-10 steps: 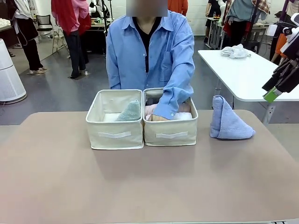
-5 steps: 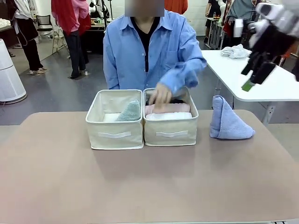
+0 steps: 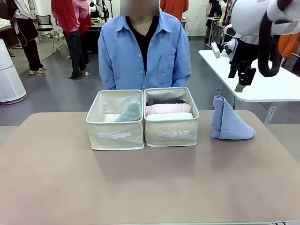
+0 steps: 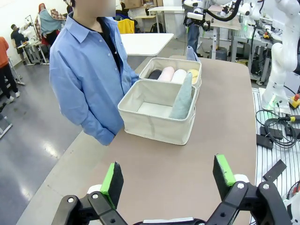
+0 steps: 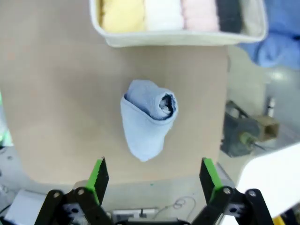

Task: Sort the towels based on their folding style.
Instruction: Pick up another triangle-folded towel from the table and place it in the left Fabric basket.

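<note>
The left claw (image 4: 167, 164), black with two green pads, stands spread wide at the bottom of its wrist view, holding nothing, over the smooth tan table (image 4: 220, 122). The right claw (image 5: 153, 164) is just as wide and empty at the bottom of its own view, which looks straight down on the light blue cone (image 5: 149, 117). This is nubbly terry wrapped to a point with a rolled open mouth. In the front view it stands alone right of centre, near the bins but apart from them. Two soft beige fabric bins, the left bin (image 3: 115, 133) and the right bin (image 3: 171, 133), touch side by side at centre. The left one holds one pale green cone (image 3: 130, 112), tilted. The right one holds four plump cylinder rolls lying side by side: yellow roll (image 5: 123, 14), white roll (image 3: 168, 116), pink roll (image 3: 168, 108), dark grey roll (image 3: 164, 101). That makes six towels: two cones and four rolls. A person in a blue shirt (image 3: 143, 51) stands behind
</note>
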